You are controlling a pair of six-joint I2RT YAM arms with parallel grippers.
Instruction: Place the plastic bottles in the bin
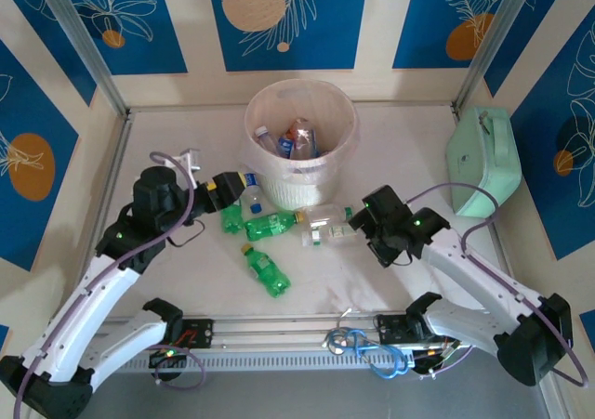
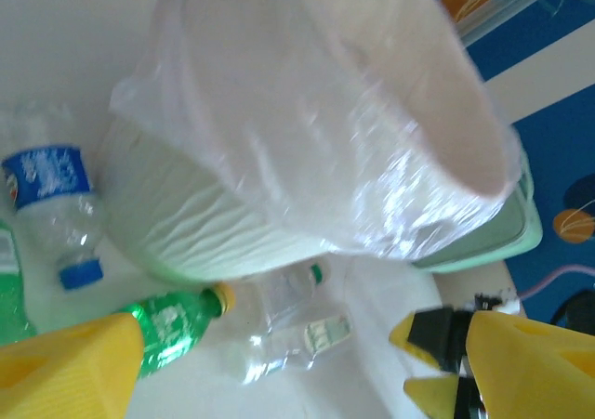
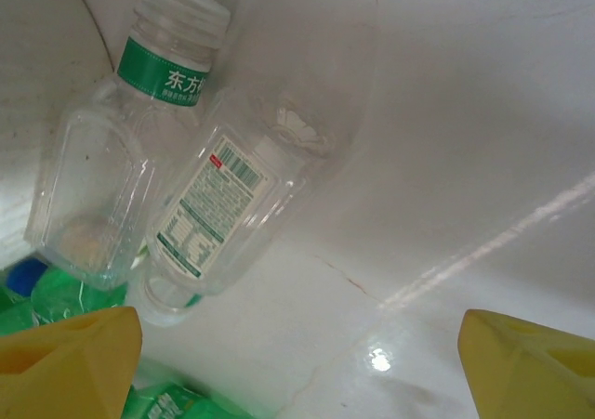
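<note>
From above, the bin (image 1: 284,189) stands at the back middle of the table (image 1: 418,168). Several bottles already lie inside it, among them a blue-labelled bottle (image 1: 302,137). The rest lie on the table just in front of the bin. A blue-capped clear bottle (image 1: 251,197) is against the bin's left foot. There are 3 green bottles: 1 (image 1: 231,219) beside the blue-capped one, 1 (image 1: 271,224) lying crosswise, and 1 (image 1: 267,270) nearer the arms and apart from the others. To the right is a pale clear cluster (image 1: 325,224).

The left gripper (image 1: 231,189) sits just left of the blue-capped bottle. The right gripper (image 1: 359,222) sits at the right end of the clear cluster. A mint-green case (image 1: 482,157) rests at the right wall.

The overhead view cannot separate the clear cluster, but the right wrist camera shows it is 2 bottles lying side by side and touching. One is a white-capped bottle (image 3: 93,187) with a green neck band, and the other is a barcode-labelled bottle (image 3: 218,205). That camera also shows the right claw's yellow fingers spread wide, with bare table between them.

The left wrist camera shows the bin's clear liner (image 2: 307,150) bunched over the rim, a detail that is faint from above. It also shows a yellow cap (image 2: 221,295) on the crosswise green bottle. The left claw's fingers stand wide apart and grip nothing.
</note>
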